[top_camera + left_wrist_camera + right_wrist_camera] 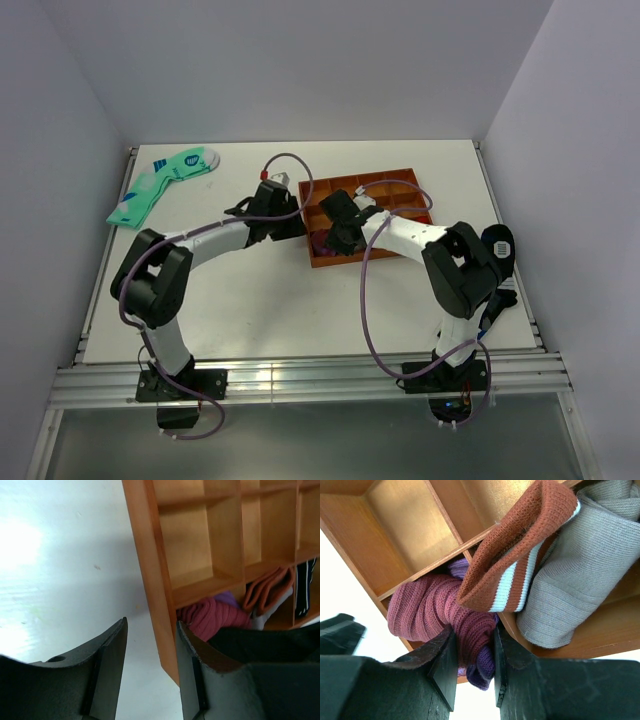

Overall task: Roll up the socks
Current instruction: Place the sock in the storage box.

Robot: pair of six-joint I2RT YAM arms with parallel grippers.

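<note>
The maroon-red socks (322, 242) lie bunched as a roll in the near-left compartment of the orange wooden tray (400, 180). In the right wrist view my right gripper (474, 640) is shut on the socks (425, 610), with the purple toe squeezed between its fingers. In the left wrist view my left gripper (151, 630) is open and straddles the tray's left wall (150, 555): one finger over the table, the other inside by the socks (210, 620). In the top view the left gripper (298, 222) and the right gripper (335, 240) almost meet at that corner.
A rust sock with white stripes (520, 555) and a grey sock (570, 580) fill the neighbouring compartment. The other tray compartments (405, 510) show bare wood, except one that holds a black sock with white stripes. Mint-green socks (160, 185) lie at the far left. A black sock with blue patches (497, 245) lies at the right edge.
</note>
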